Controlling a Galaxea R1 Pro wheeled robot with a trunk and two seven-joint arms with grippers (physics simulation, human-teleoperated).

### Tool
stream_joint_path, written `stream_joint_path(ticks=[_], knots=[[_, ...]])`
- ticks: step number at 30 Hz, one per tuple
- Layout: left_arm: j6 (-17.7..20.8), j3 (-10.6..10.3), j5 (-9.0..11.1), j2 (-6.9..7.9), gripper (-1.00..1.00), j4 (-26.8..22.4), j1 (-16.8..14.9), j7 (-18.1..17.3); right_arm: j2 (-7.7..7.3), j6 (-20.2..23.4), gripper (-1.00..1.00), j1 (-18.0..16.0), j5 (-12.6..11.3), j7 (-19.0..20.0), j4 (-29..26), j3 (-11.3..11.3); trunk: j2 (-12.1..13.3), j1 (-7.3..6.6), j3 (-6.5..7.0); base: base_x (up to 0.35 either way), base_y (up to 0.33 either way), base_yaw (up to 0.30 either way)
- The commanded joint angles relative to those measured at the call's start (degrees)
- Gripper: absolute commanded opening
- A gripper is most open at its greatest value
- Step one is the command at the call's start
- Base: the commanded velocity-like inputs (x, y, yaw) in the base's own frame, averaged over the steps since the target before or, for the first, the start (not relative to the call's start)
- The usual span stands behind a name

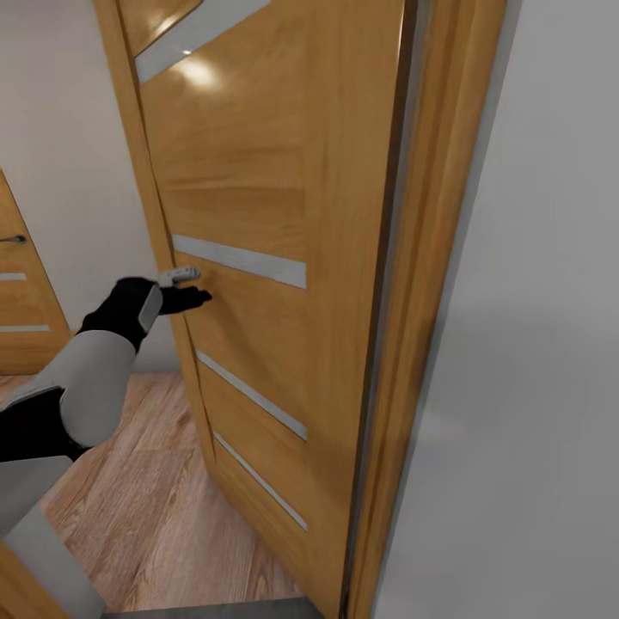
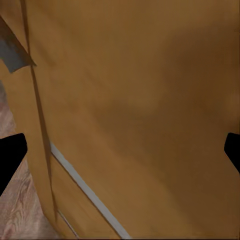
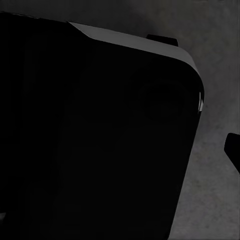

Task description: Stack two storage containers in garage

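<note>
The two storage containers are out of view. I face a wooden door (image 1: 284,215) with grey inlay strips, standing ajar in its frame. My left gripper (image 1: 186,297) reaches out to the door's free edge, just under the silver handle (image 1: 179,275). In the left wrist view, the left gripper (image 2: 120,152) is open and empty, its black fingertips (image 2: 10,155) spread wide in front of the door panel. The right wrist view looks down past a dark part of the robot's body (image 3: 95,135) at mottled grey floor (image 3: 215,75), with one black fingertip (image 3: 233,149) at the picture's edge.
The door frame (image 1: 421,344) and a pale grey wall (image 1: 533,344) stand close on my right. Light wood plank flooring (image 1: 146,507) lies beyond the door on the left. A second wooden door (image 1: 21,292) with a dark handle stands at the far left.
</note>
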Motion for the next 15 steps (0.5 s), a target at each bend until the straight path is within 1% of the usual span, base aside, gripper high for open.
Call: stream_joint_path(ticks=[1,4,6,7,8,12,15], knots=[[0.2,0.4,0.5,-0.21,1.0,0.4,0.0,-0.5,0.0,0.0,1.0,0.0,0.0,-0.1,0.0,0.3,0.0,0.0,-0.07,0.0,0.0,0.0],[0.0,0.3,0.5,-0.73,1.0,1.9,-0.1,-0.1,0.01,0.0,1.0,-0.1,0.0,-0.1,0.0,0.3,0.0,0.0,-0.07,0.0,0.0,0.0],[-0.1,-0.3,0.6,-0.9,1.0,2.3,0.0,0.0,0.01,0.0,1.0,-0.1,0.0,-0.1,0.0,0.3,0.0,0.0,-0.07,0.0,0.0,0.0],[-0.1,-0.9,0.6,-0.95,1.0,2.4,0.0,0.1,0.0,0.0,1.0,-0.1,0.0,-0.1,0.0,0.3,0.0,0.0,-0.07,0.0,0.0,0.0],[-0.2,-2.4,0.7,-1.02,1.0,2.6,0.0,0.2,0.0,0.0,1.0,-0.2,0.0,-0.1,0.0,0.4,0.0,0.0,-0.07,0.0,0.0,0.0],[-0.2,-5.0,0.9,-1.08,1.0,2.6,0.0,0.4,0.0,0.0,1.0,-0.2,0.0,-0.1,0.0,0.4,0.0,0.0,-0.07,0.0,0.0,0.0],[-0.3,-5.7,0.9,-1.09,1.0,2.5,0.0,0.5,0.0,0.0,1.0,-0.2,0.0,-0.1,0.0,0.4,0.0,0.0,-0.07,0.0,0.0,0.0]])
